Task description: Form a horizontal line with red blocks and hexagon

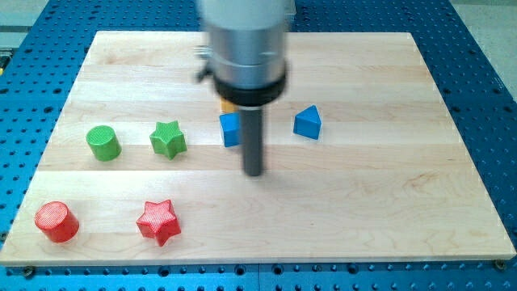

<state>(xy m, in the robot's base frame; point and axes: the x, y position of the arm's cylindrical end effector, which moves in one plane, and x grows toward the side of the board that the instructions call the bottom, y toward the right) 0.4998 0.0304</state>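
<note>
A red cylinder (56,221) lies at the view's bottom left of the wooden board (388,210). A red star (157,221) lies to its right, at about the same height. My tip (254,172) rests on the board near the middle, right of and above the red star, just below a blue block (229,128). A small piece of a yellow or orange block (228,105) shows behind the rod's housing above the blue block; its shape is hidden, so I cannot tell if it is the hexagon.
A green cylinder (103,142) and a green star (168,139) lie in the left half, above the red blocks. A blue triangle (308,123) lies right of the rod. The arm's housing (245,48) covers the board's top centre.
</note>
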